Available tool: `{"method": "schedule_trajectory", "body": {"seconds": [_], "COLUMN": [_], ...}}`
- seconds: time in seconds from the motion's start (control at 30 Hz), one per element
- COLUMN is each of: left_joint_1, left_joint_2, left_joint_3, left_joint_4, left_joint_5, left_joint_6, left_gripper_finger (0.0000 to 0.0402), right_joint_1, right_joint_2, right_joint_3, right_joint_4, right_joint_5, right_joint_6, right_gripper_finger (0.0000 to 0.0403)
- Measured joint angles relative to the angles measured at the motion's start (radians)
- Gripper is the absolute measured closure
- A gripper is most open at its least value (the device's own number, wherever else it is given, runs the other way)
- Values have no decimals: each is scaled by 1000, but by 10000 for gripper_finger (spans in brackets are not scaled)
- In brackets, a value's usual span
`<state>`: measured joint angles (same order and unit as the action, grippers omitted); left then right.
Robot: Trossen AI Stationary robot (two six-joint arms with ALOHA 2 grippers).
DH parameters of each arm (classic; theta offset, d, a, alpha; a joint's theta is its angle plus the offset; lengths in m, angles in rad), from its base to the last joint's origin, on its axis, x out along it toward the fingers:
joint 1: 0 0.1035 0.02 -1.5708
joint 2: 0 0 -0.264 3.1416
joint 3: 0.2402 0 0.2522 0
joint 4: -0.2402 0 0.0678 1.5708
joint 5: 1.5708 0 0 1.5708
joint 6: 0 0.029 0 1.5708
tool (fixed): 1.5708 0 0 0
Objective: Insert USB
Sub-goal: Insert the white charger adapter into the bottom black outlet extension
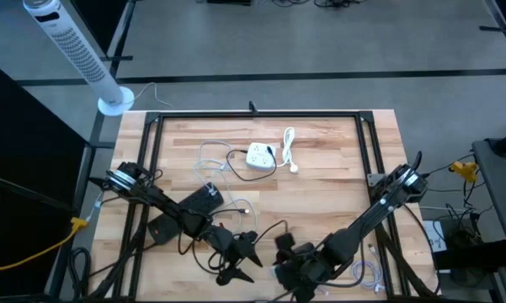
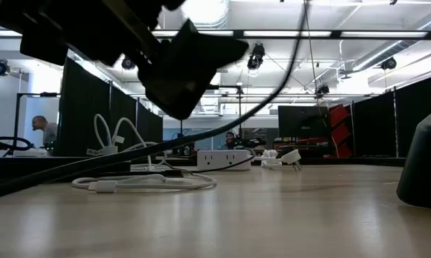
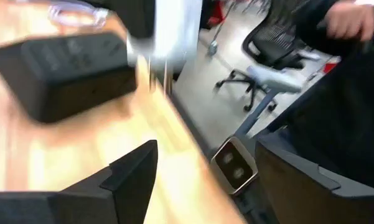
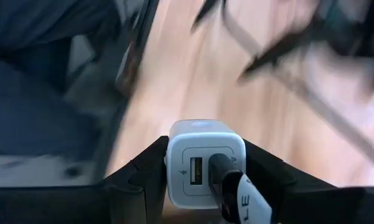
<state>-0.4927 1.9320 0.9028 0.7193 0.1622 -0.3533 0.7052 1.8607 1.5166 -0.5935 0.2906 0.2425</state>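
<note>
In the right wrist view a white USB charger block [image 4: 204, 163] sits between the fingers of my right gripper [image 4: 205, 186], its port face toward the camera. A black USB plug [image 4: 219, 169] with a white-labelled cable [image 4: 244, 200] sits in one port; the other port [image 4: 195, 168] is bare. In the high view my right gripper [image 1: 288, 252] is at the table's near edge, close to my left gripper [image 1: 249, 256]. My left gripper [image 3: 205, 180] is open with nothing between its fingers. A black box [image 3: 68, 71] lies beyond it. My right gripper pinches the white charger block by its two opposite side faces [image 4: 172, 171] between its two fingers. The fingers [image 4: 143, 177] slant down from above. The block sits upright in the hold, port face up toward the wrist, with the wooden table top showing well beyond it.
A white power strip [image 1: 259, 156] and a white plug with its coiled cord [image 1: 288, 145] lie at the table's far middle. A black box [image 1: 204, 200] and a thin white cable [image 1: 210, 164] lie left of centre. Black cables [image 2: 201, 136] run across the near part.
</note>
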Motion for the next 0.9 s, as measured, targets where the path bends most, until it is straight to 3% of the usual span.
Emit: {"method": "schedule_trajectory", "body": {"seconds": [0.17,0.37,0.57,0.9], "left_joint_1": [9,12,16,17], "left_joint_2": [0,0,0,0], "left_joint_3": [0,0,0,0], "left_joint_4": [-5,-34,-83,-133], "left_joint_5": [-25,-4,30,31], "left_joint_6": [46,92,113,105], "left_gripper_finger": [149,174,204,246], "right_joint_1": [38,98,108,154], "right_joint_2": [-58,-73,-72,-62], "right_joint_3": [0,-7,-70,-112], "right_joint_4": [-213,-542,-360,-371], "right_joint_5": [-141,-203,-190,-184], "right_joint_6": [350,498,503,607], "right_gripper_finger": [258,258,258,258]}}
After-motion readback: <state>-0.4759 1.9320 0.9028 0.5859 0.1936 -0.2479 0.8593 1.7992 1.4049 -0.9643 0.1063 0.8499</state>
